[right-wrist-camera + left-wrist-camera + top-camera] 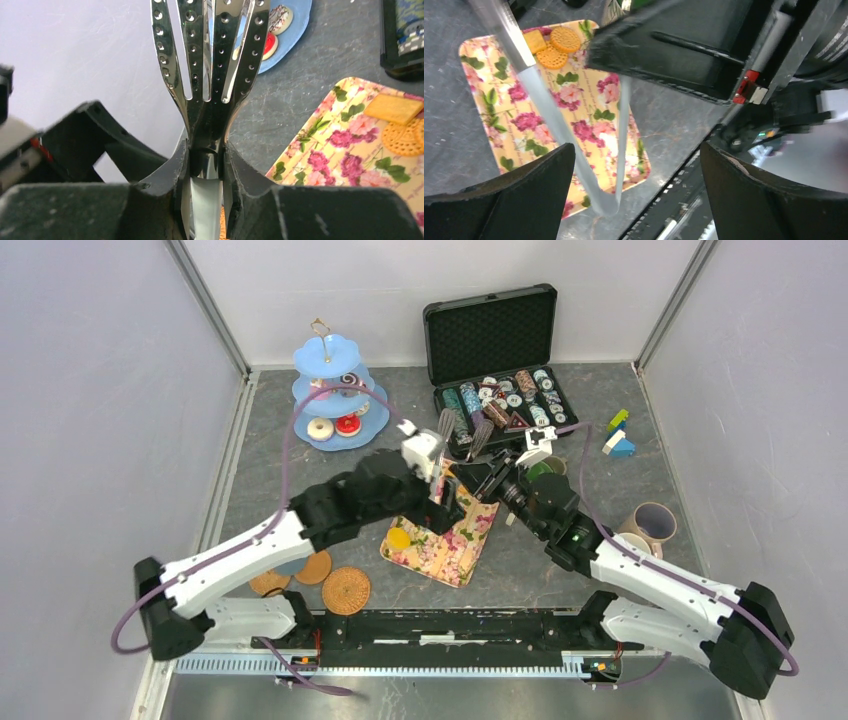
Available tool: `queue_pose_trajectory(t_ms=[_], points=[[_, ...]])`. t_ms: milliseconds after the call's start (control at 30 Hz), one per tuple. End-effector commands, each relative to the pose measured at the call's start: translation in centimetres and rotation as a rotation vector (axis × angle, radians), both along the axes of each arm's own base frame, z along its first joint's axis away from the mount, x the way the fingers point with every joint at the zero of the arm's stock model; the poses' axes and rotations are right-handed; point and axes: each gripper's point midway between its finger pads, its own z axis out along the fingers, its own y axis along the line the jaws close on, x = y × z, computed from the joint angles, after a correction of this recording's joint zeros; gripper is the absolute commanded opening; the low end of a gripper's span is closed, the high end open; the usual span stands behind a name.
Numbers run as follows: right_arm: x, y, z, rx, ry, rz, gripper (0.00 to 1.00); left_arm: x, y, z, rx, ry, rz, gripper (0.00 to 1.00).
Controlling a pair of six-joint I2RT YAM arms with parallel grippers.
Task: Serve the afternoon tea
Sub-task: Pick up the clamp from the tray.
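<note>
My right gripper (206, 160) is shut on a pair of metal tongs (207, 75), just below their perforated blades, which point towards the poker case at the back. My left gripper (636, 200) is open. The tongs' joined handle end (601, 200) hangs between its fingers, touching neither. Both grippers meet above the floral tray (440, 540), left gripper (440, 502) beside right gripper (478, 472). On the tray lie two round orange biscuits (564, 39) and a square one (535, 41). The blue tiered stand's bottom tier carries donuts (347, 425).
An open black case of poker chips (495, 370) stands at the back. Coloured blocks (618, 435) lie to its right. A lilac mug (652, 523) sits at right and a green-lined mug (545, 468) behind the right arm. Three woven coasters (345, 590) lie front left.
</note>
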Motion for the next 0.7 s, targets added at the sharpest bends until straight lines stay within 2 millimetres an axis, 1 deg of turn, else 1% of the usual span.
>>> queue_pose_trajectory(t_ms=[0,100,200,300,333,433,500,567,667], points=[[0.1,0.7,3.1,0.171,0.025,0.002,0.0,1.8,-0.6,1.2,0.187,-0.241,0.08,1.0],[0.0,0.6,3.3,0.196,0.028,0.003,0.0,3.3,0.1,0.9,0.234,-0.261,0.183,1.0],[-0.2,0.3,3.5,0.217,0.031,-0.004,0.0,3.4,-0.2,1.0,0.211,-0.277,0.191,0.99],[-0.3,0.0,3.7,0.234,0.027,-0.009,0.0,3.9,0.1,1.6,0.205,-0.289,0.229,0.91],[-0.3,-0.1,3.6,0.234,0.027,-0.01,0.0,3.8,0.1,2.1,0.187,-0.294,0.228,0.91],[-0.4,-0.3,3.3,0.229,0.03,-0.018,0.0,2.6,-0.1,3.8,0.107,-0.299,0.177,0.96],[-0.5,-0.4,3.3,0.231,0.026,-0.015,0.0,2.1,0.5,4.7,0.07,-0.299,0.178,1.0],[-0.6,-0.5,3.4,0.238,0.02,-0.013,0.0,2.1,1.2,4.7,0.073,-0.296,0.205,1.0],[-0.8,-0.5,3.3,0.255,0.018,-0.007,0.0,2.5,1.6,3.6,0.113,-0.292,0.225,1.0]])
